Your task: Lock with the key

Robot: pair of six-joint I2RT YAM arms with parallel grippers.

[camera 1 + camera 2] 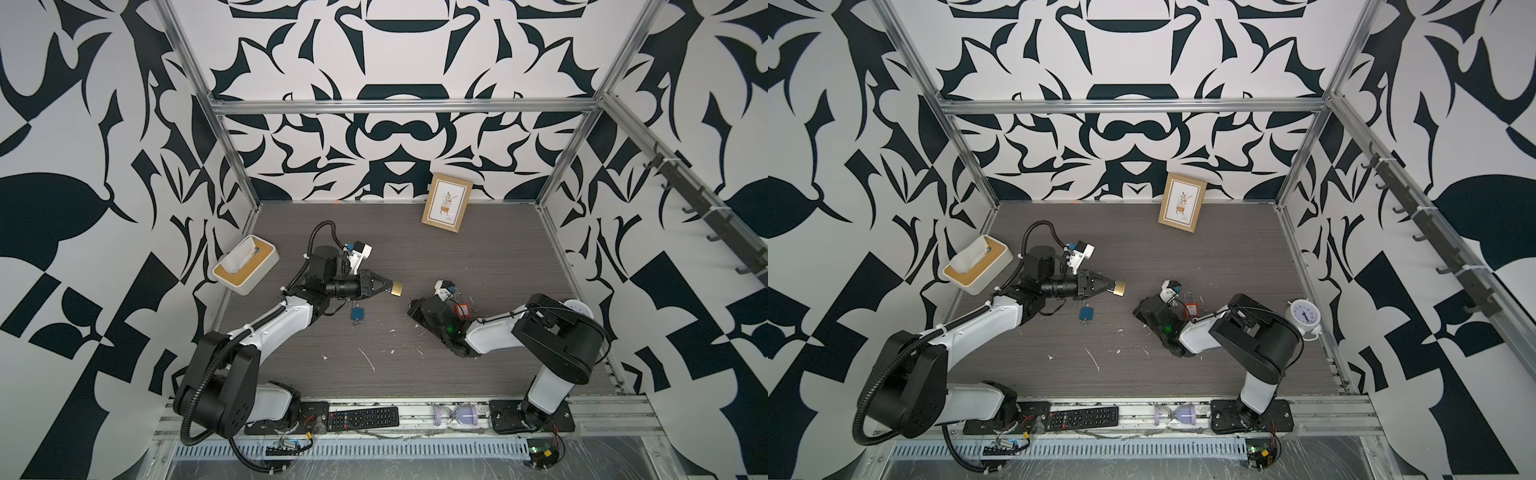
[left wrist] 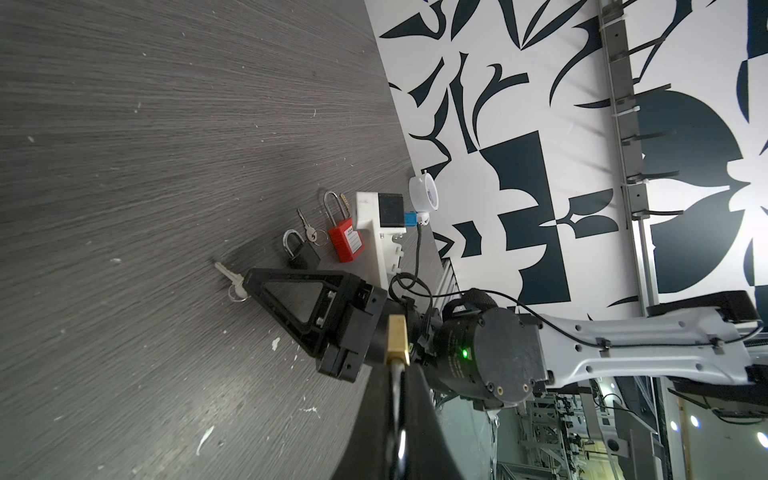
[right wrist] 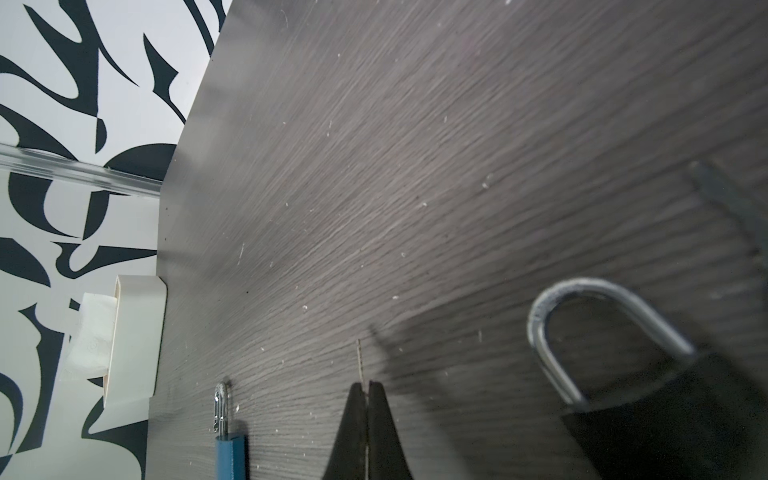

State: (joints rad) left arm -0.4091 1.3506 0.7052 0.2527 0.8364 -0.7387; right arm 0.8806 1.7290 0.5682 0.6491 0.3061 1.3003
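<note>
The left pincer [image 1: 387, 286] is clamped on the shackle of the brass padlock [image 1: 397, 289], carrying it near the middle of the tabletop [image 1: 478, 249]. The right pincer [image 1: 412, 306] is closed tight on the head of the key [image 2: 227, 273] — in the right wrist view the blade shows only as a thin edge poking out between the tips. The next move turns on the line between these two. In both top views the padlock lies to the left of the right pincer and a little farther back, near it but apart, with bare tabletop showing between them. The padlock's long axis runs left to right. Its shackle end is buried in the left pincer, and the bottom of the body, where I would expect the keyway, points right toward the other arm. The key's long axis follows the right pincer's own reach, with the blade pointing left and toward the far side. The two axes roughly face each other but are not in line — the blade looks aimed somewhat slantwise at the body's bottom face. No view shows the keyway itself, nor whether the shackle is pushed home. On this showing the right arm needs to swing the blade round to match the padlock's axis before pushing in. A blue padlock [image 1: 356, 313] lies on the tabletop on the near side of the left pincer, and a red padlock [image 1: 461, 309] sits by the right arm. Both look clear of that path.
</note>
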